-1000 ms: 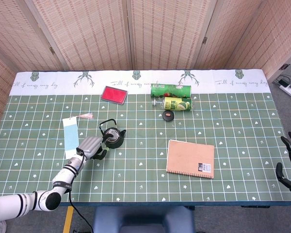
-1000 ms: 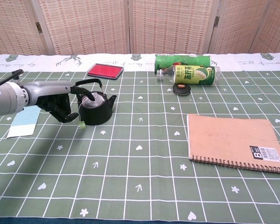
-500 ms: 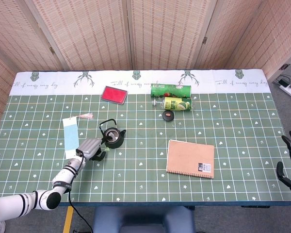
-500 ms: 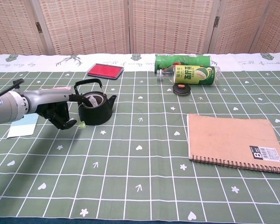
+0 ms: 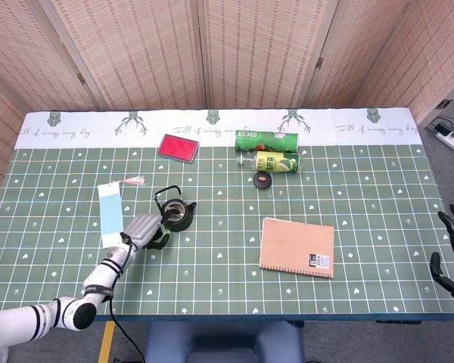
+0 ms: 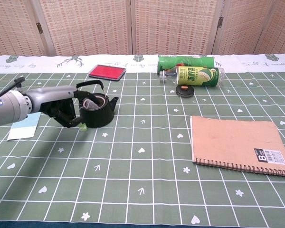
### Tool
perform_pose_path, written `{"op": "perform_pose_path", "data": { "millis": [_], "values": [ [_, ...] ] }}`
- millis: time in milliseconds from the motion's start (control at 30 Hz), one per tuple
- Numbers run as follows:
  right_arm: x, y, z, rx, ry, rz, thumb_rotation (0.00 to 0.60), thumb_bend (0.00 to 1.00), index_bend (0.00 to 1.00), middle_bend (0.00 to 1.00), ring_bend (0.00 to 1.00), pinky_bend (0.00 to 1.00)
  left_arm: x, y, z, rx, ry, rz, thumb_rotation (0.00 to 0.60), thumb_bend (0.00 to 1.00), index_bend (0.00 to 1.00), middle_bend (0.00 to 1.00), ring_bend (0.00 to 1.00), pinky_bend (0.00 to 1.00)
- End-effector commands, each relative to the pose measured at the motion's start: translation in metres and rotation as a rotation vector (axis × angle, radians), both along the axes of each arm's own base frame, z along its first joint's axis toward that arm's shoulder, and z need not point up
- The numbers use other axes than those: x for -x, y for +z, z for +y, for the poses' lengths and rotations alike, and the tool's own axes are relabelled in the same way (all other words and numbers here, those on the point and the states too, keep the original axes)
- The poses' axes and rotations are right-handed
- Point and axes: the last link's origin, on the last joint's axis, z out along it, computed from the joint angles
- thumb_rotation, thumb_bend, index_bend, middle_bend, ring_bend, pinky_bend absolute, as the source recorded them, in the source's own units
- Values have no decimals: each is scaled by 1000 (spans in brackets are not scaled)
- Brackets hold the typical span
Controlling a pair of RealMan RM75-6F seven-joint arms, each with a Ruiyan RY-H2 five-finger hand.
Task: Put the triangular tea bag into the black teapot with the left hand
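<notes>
The black teapot (image 5: 176, 214) (image 6: 98, 111) stands upright left of centre, its lid off. A pale shape, apparently the triangular tea bag (image 6: 89, 100), shows in its mouth. The bag's small green tag (image 6: 84, 127) lies on the cloth by the pot's left foot. My left hand (image 5: 145, 229) (image 6: 61, 106) hovers just left of the pot, fingers reaching over its open mouth, and nothing shows in its grip. My right hand (image 5: 449, 251) hangs off the table's right edge with fingers spread and holds nothing.
A light-blue bookmark (image 5: 110, 212) lies left of my left hand. A red pad (image 5: 178, 147) sits behind the pot. A green can (image 5: 266, 140), a green bottle (image 5: 277, 161) and a black cap (image 5: 263, 180) lie at back centre. A brown notebook (image 5: 298, 247) lies to the right.
My left hand drew back leftward from over the teapot's mouth, then edged back toward the pot. The green tag stayed on the cloth. The right hand has not moved.
</notes>
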Motion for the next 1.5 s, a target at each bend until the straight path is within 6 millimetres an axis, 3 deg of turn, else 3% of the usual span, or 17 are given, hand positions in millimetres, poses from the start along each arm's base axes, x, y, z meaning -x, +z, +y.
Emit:
{"op": "perform_pose_path", "data": {
  "millis": [33,200,467,633,833,1000,1100,1267,1400,1500],
  "values": [
    [0,0,0,1,2,0,600,622,0,0,26,0,-7,9,1,-36,-14,-43,600,539,119,1000,1000,1000],
    [-1,0,1,-1,6,-1,600,621,0,0,26,0,-13,23,-6,-42,-21,-76,600,539,110,1000,1000,1000],
    [-2,1,4,0,19,-6,600,622,0,0,26,0,-1,75,-54,-128,-94,-84,600,539,108,1000,1000,1000],
    [-3,2,5,9,25,-3,600,622,0,0,29,0,39,121,-95,-457,-213,-47,600,539,116,1000,999,1000],
    [-6,-9,0,-20,33,31,600,622,0,0,30,0,87,148,-138,-692,-228,56,600,539,139,1000,936,1000],
    [-8,-19,-4,-47,28,54,600,622,0,0,31,0,113,161,-170,-746,-162,99,600,539,169,1000,861,986],
    [-9,-26,-6,-67,20,70,600,622,0,0,31,0,126,163,-182,-718,-92,144,600,531,176,950,747,897],
    [-12,-32,-5,-84,27,78,600,622,0,0,28,0,125,160,-185,-635,-63,151,600,511,187,805,602,742],
    [-13,-31,-3,-83,29,78,600,622,0,0,29,0,129,159,-184,-562,0,175,600,472,174,623,446,545],
    [-12,-30,-3,-79,27,76,600,621,0,0,28,0,133,158,-185,-507,57,199,600,301,171,405,268,334]
  ]
}}
